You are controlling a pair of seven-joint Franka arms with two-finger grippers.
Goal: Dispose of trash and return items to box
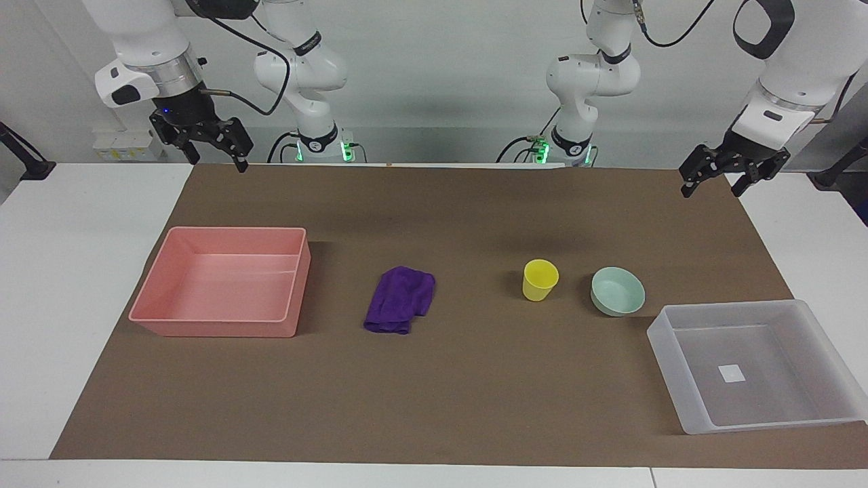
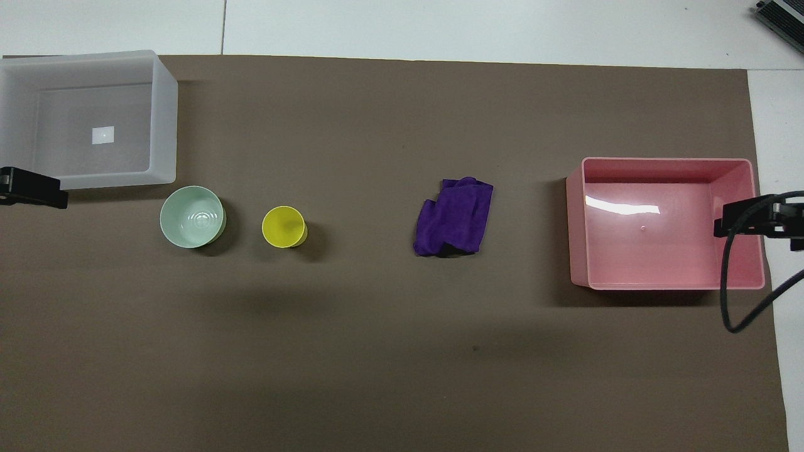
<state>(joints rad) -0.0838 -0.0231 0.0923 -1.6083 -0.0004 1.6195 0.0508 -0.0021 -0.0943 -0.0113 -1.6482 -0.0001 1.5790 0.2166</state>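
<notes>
The purple cloth lies crumpled in the middle of the brown mat. The yellow cup stands upright beside the mint-green bowl, toward the left arm's end. The translucent box is empty, beside the bowl and farther from the robots. My left gripper is open and empty, raised over the mat's edge at its own end. My right gripper is open and empty, raised at its own end.
An empty pink bin stands toward the right arm's end, beside the cloth. The brown mat covers most of the white table. A black cable hangs from the right gripper.
</notes>
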